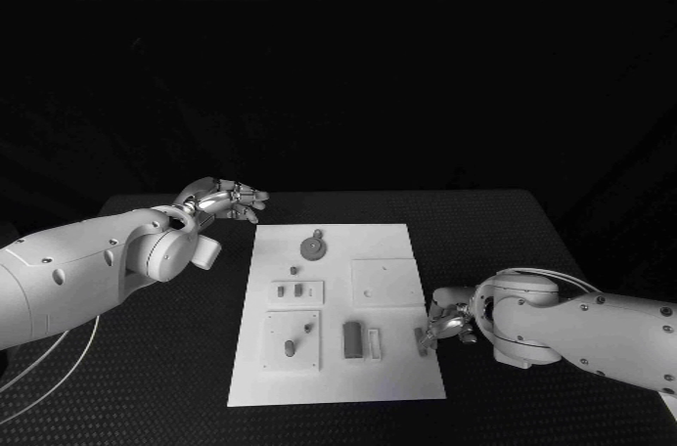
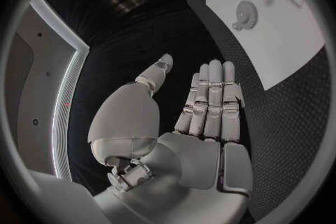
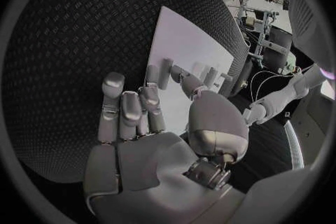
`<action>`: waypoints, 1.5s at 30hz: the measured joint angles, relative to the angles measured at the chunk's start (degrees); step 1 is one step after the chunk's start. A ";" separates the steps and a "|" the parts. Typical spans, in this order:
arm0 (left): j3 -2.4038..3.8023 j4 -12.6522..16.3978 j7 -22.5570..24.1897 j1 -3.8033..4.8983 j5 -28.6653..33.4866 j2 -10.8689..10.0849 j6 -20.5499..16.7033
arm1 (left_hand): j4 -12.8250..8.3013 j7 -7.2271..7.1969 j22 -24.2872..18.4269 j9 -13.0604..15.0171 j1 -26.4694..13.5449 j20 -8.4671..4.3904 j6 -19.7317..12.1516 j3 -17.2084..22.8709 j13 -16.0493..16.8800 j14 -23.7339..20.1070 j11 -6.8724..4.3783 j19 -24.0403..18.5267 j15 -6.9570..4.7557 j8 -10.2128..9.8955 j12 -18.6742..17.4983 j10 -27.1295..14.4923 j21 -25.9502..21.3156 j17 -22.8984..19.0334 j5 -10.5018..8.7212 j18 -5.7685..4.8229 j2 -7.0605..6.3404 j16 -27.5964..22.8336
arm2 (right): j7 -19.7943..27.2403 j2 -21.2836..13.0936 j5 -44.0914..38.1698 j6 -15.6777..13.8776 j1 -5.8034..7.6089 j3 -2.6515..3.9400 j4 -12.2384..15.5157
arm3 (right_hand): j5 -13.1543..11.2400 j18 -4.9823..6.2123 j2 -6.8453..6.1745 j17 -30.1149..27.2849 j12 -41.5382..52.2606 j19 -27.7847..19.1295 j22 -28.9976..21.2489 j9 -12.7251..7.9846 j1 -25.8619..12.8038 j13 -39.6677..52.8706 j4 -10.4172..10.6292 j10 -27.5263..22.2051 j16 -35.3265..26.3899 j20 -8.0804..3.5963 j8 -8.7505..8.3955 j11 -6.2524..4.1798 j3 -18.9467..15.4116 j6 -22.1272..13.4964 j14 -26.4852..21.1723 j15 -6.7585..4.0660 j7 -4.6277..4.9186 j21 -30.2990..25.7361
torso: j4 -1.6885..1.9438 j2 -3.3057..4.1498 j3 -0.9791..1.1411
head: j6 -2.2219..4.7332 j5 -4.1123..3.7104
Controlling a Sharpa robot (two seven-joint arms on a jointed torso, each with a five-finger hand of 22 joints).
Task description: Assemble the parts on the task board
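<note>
The flat white rectangular task board [image 1: 338, 387] lies in the middle of the head view, running from centre to lower centre on the black textured desk [image 1: 169, 387]. On it we see small grey parts: a round toothed gear-like disc [image 1: 312, 245] near the board's upper end, a dark upright block [image 1: 351, 337] lower down, and a small grey piece [image 1: 421, 339] at the board's right edge, just by the right robot hand [image 1: 449, 324].

We judge these parts light, rigid and smooth, so they could slip from metal fingertips. The disc is best taken by its rim, the block across its narrow sides. Being small, they ask for a fingertip pinch, not a full grasp.

The right robot hand sits at the right edge of the board, lower right of the frame, fingers curled near that small piece; whether it pinches it we cannot tell. The left robot hand [image 1: 223, 200] hovers at upper left, just off the board's far corner, fingers straight and holding nothing.

Raised white plates [image 1: 293, 340] on the board crowd the parts and may hinder finger access.
</note>
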 measured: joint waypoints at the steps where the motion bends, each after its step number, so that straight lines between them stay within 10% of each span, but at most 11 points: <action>1: 0.00 0.00 0.00 0.00 0.00 0.00 0.01 | 0.00 0.00 0.00 0.00 0.00 0.00 0.00 0.00 0.00 0.00 0.00 0.00 0.00 0.00 0.00 0.00 0.00 0.00 0.00 0.00 0.00 0.00 | -0.04 0.18 -0.07 0.00 -0.13 0.00 -0.08 | 0.00 0.00 -0.20 0.00 0.00 0.00 -0.01 0.11 -0.20 0.03 0.44 0.00 0.00 0.00 0.10 0.00 0.14 0.01 0.00 0.00 0.00 0.00 | 0.00 0.00 0.00 | -0.04 0.00; 18: 0.00 0.01 0.00 0.00 0.00 -0.20 0.17 | 0.00 0.00 -0.01 0.00 0.00 0.00 0.00 0.00 -0.01 0.00 0.00 0.00 0.00 0.00 0.00 0.00 0.00 -0.01 0.00 0.00 0.00 0.00 | -0.82 3.21 -4.81 -0.42 -1.37 0.63 -1.41 | 0.00 -0.07 -1.18 0.20 0.00 0.23 -0.01 0.09 -1.15 0.16 3.45 0.72 0.00 -0.04 0.63 -0.09 1.13 1.78 0.64 0.18 -0.79 0.00 | 0.01 0.00 -0.05 | -0.59 0.36; 20: -0.01 0.03 0.00 0.00 0.00 -0.23 0.19 | 0.00 0.00 -0.01 -0.01 0.00 0.00 0.00 0.00 -0.01 0.00 0.00 0.00 0.00 0.00 0.00 0.00 0.00 -0.01 0.00 0.00 0.00 0.00 | -0.91 3.65 -6.25 -0.64 -1.57 0.65 -1.49 | 0.00 -0.09 -0.71 0.20 0.00 0.19 -0.01 0.09 -0.68 0.06 3.38 0.57 0.00 -0.22 2.85 -0.19 1.05 1.70 0.64 0.19 -0.90 0.00 | 0.00 -0.01 -0.05 | -0.67 0.40; 22: -0.01 0.06 0.00 0.00 0.00 -0.25 0.21 | 0.00 0.00 -0.01 -0.05 0.00 0.00 0.00 0.00 -0.01 0.00 0.00 0.00 0.00 0.00 0.00 0.00 0.00 0.01 0.00 0.00 0.00 0.00 | -1.01 4.12 -8.03 -0.91 -1.81 0.65 -1.64 | 0.00 -0.13 0.28 0.22 -0.03 -0.01 0.05 -0.02 0.26 -0.09 2.25 0.25 0.00 -0.42 6.22 -0.07 0.34 1.72 0.63 0.20 -1.02 0.00 | 0.01 -0.01 -0.05 | -0.73 0.43; 29: -0.01 0.09 -0.03 0.00 0.00 -0.38 0.28 | 0.00 0.00 -0.01 -0.05 0.00 0.00 0.00 0.00 -0.01 0.00 0.00 0.00 0.00 0.00 0.00 0.00 0.00 0.04 0.00 0.00 0.00 0.00 | -0.97 4.97 -12.24 -1.60 -1.94 0.65 -1.33 | 0.23 -0.17 3.50 -0.28 -0.61 -0.03 0.18 0.22 2.62 -0.57 -3.98 -0.26 -0.22 -0.44 6.21 0.03 0.39 1.45 0.28 0.12 -1.28 0.00 | 0.02 0.00 -0.05 | -0.88 0.65; 45: -0.01 0.42 -0.05 0.00 0.00 -0.52 0.37 | 0.00 0.00 0.03 -0.05 -0.20 0.00 0.00 0.00 0.03 0.00 0.00 0.00 0.00 0.00 0.00 0.00 0.00 0.02 0.00 0.00 0.20 0.00 | -0.91 6.01 -15.18 -2.10 -1.90 0.72 -0.92 | -0.04 -1.03 2.30 -1.85 -1.50 -0.83 0.40 0.25 8.95 -2.01 -5.76 -1.98 -0.22 0.00 4.86 1.73 1.64 -0.10 -1.16 1.50 -1.54 0.00 | 0.02 -0.01 -0.07 | -1.22 0.71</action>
